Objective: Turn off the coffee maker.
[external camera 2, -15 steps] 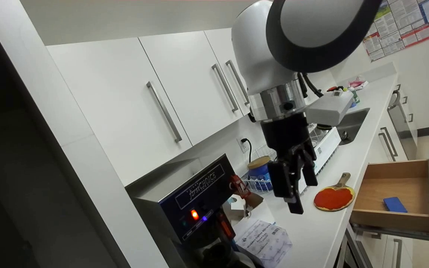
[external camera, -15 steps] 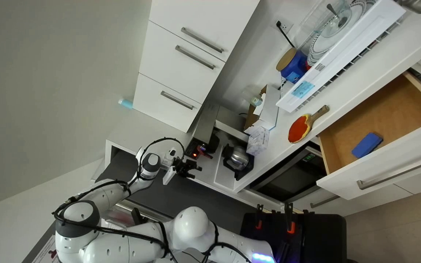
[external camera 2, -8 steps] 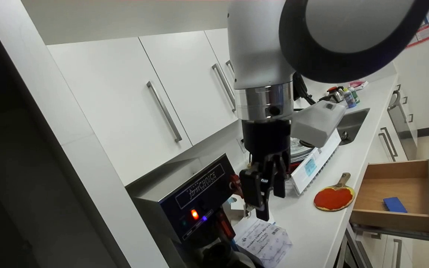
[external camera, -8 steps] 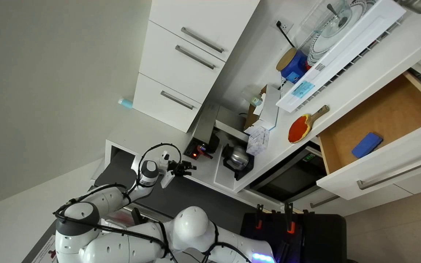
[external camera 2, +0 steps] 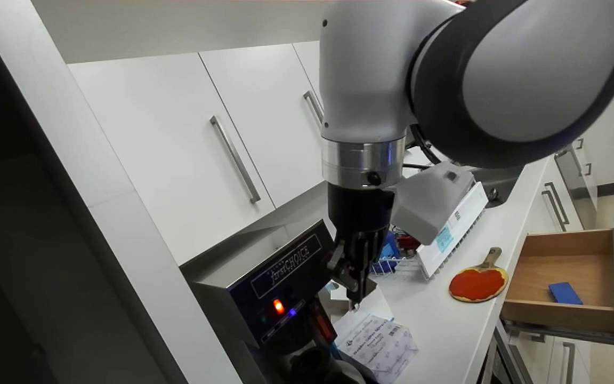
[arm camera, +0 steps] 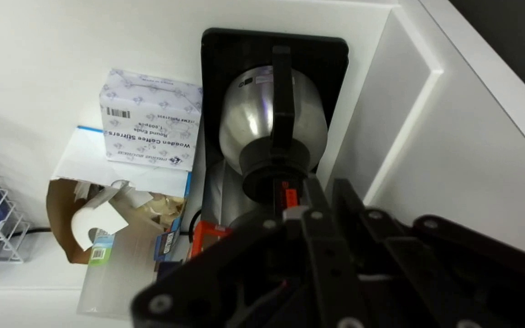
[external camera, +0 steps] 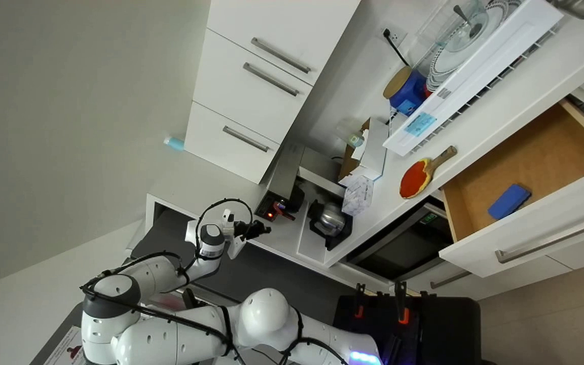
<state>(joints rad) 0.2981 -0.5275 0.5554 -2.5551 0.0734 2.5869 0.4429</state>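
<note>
Coffee maker [external camera 2: 274, 290] looks very much on from here: there's an orange light [external camera 2: 279, 306] glowing on its front, plus a little blue light [external camera 2: 292, 313]. So I'd call this the lining-up step, with the off press not done yet. Pincer [arm camera: 327, 189] is pretty much pressed together, just a sliver of a gap and nothing pinched in it that I can see. It hangs tip down, with the maker's front just beside it; can't tell if they're touching.

My guess at the next move: bring the tip across to that orange light, which may well be the switch itself, and give it one firm push without shoving the whole thing.

Looks-wise: dull metal casing, black front with white firstCHOICE lettering. The pot [arm camera: 249, 109] sits lower than the pincer, out past its tip, round silvery metal with a black handle [arm camera: 283, 105].
</note>
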